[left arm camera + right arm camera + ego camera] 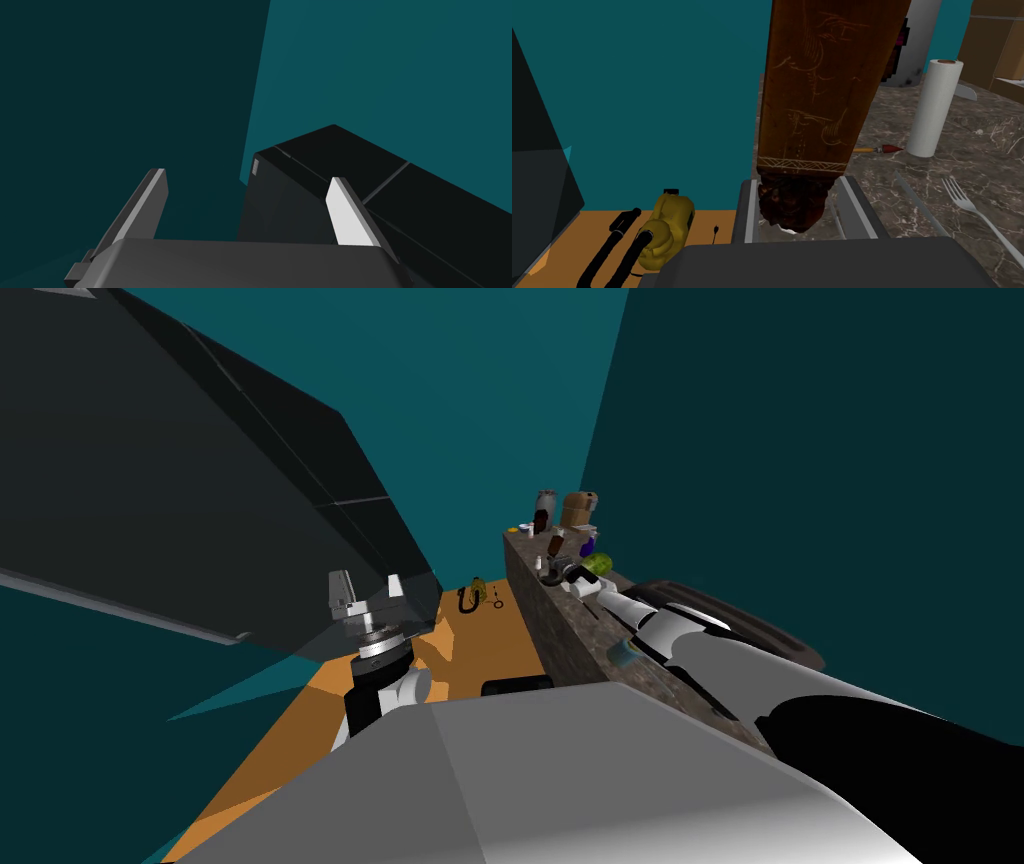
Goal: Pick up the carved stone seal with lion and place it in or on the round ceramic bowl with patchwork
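The carved seal (809, 100) is a tall dark brown block with scratched line drawings, and its carved lion end (792, 205) lies toward my hand. My right gripper (799, 182) is shut on that carved end, one finger pressing each side. In the head view the right gripper (560, 573) reaches over the marbled brown counter (570, 638). A small round blue-grey thing (622, 653), possibly the bowl, sits on the counter beside my right forearm. My left gripper (366, 593) is raised over the orange floor, its fingers (350, 215) open with nothing between them.
On the counter (912, 175) stand a white paper roll (932, 107), a fork (972, 207), a long flat blade (917, 202) and a small red-tipped tool (882, 149). A yellow machine with black hoses (667, 230) lies on the orange floor. A tall dark cabinet (200, 488) looms at the left.
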Robot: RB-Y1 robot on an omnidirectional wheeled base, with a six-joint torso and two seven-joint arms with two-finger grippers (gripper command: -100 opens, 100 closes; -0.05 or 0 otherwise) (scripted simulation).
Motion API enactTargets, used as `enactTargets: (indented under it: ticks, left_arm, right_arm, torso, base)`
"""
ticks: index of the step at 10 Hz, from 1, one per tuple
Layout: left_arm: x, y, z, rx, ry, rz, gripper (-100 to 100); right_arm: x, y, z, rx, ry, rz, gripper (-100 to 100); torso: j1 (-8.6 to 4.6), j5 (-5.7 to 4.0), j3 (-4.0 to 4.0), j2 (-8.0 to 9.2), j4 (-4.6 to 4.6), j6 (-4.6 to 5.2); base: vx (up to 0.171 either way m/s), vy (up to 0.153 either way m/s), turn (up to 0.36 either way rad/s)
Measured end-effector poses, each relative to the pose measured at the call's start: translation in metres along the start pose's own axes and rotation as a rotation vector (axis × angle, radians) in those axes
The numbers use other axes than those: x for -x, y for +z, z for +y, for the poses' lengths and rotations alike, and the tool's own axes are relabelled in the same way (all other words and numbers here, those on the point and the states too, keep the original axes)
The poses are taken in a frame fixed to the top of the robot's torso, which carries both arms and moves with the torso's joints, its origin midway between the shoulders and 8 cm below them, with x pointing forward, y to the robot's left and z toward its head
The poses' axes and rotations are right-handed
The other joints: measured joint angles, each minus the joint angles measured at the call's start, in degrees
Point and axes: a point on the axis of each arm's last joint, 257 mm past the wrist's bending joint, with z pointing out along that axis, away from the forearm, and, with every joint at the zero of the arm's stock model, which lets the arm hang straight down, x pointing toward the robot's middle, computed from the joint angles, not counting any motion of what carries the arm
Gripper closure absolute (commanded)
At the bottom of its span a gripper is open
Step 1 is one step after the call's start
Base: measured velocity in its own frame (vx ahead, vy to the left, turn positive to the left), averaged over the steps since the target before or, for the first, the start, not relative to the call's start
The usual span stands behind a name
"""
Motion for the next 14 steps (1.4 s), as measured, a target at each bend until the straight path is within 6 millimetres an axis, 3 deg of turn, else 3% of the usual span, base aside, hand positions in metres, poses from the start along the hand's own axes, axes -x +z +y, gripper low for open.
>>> enactTargets:
  ticks: [1,2,6,7,8,12,14]
  left_arm:
    - [0.000,0.000,0.000,0.000,0.000,0.000,0]
    - [0.000,0.000,0.000,0.000,0.000,0.000,0]
    - [0.000,0.000,0.000,0.000,0.000,0.000,0]
    - [0.000,0.000,0.000,0.000,0.000,0.000,0]
    - [0.000,0.000,0.000,0.000,0.000,0.000,0]
    - [0.000,0.000,0.000,0.000,0.000,0.000,0]
    - [0.000,0.000,0.000,0.000,0.000,0.000,0]
  right_arm:
    - [0.011,-0.002,0.000,0.004,0.018,-0.019,100]
    - [0.014,-0.002,-0.001,0.003,0.025,-0.023,-100]
    - [0.014,-0.002,-0.001,0.003,0.024,-0.023,-100]
    - [0.014,-0.002,-0.001,0.003,0.024,-0.023,0]
    - [0.014,-0.002,-0.001,0.003,0.024,-0.023,-100]
    - [-0.026,0.007,0.014,-0.001,0.029,-0.023,-100]
    - [-0.029,0.010,0.019,0.001,0.025,-0.029,-100]
  torso:
    - [0.02,0.01,-0.02,-0.03,-0.01,-0.01]
    - [0.10,0.08,0.00,-0.07,0.06,0.04]
    - [0.20,0.11,-0.03,-0.12,0.05,0.03]
    - [0.20,0.11,-0.03,-0.12,0.05,0.03]
    - [0.20,0.11,-0.03,-0.12,0.05,0.03]
    - [0.44,0.20,0.14,0.11,0.17,-0.01]
    - [0.37,0.18,0.09,0.03,0.14,-0.01]
  base:
    - [-0.022,-0.015,0.023]
    - [0.000,0.000,0.000]
    - [0.000,0.000,0.000]
    - [0.000,0.000,0.000]
    - [-0.016,0.024,0.003]
    - [-0.032,0.036,0.000]
    - [-0.004,0.005,0.001]
